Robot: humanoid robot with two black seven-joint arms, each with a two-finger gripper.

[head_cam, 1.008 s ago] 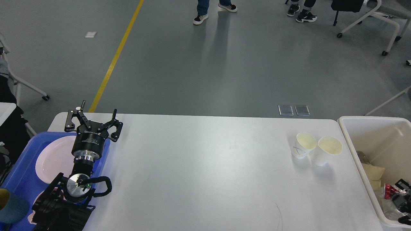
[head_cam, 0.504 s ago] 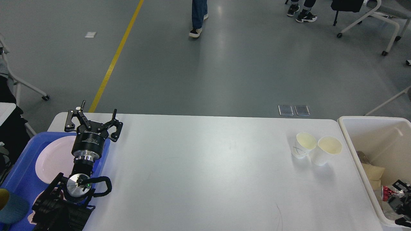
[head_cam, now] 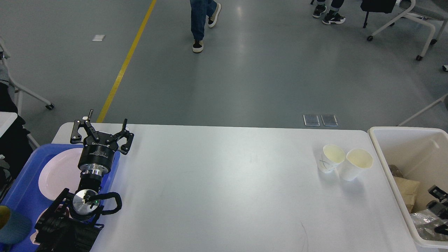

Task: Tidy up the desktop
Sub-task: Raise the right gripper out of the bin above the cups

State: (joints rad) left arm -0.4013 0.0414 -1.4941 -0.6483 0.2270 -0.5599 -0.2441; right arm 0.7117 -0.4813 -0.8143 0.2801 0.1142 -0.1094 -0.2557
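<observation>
**Two paper cups waiting to be binned**

The left gripper (head_cam: 105, 127) is hovering with fingers spread and empty over the blue tray (head_cam: 21, 189). The right gripper (head_cam: 439, 210), deep in the bin (head_cam: 381, 140), is too dark to read. The two cups (head_cam: 344, 159) are standing touching on the desktop (head_cam: 224, 182), probably calling for a right-arm reach next

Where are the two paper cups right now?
In the head view, the two paper cups stand touching side by side on the desktop, at its far right, just left of the cream-white bin.
</observation>
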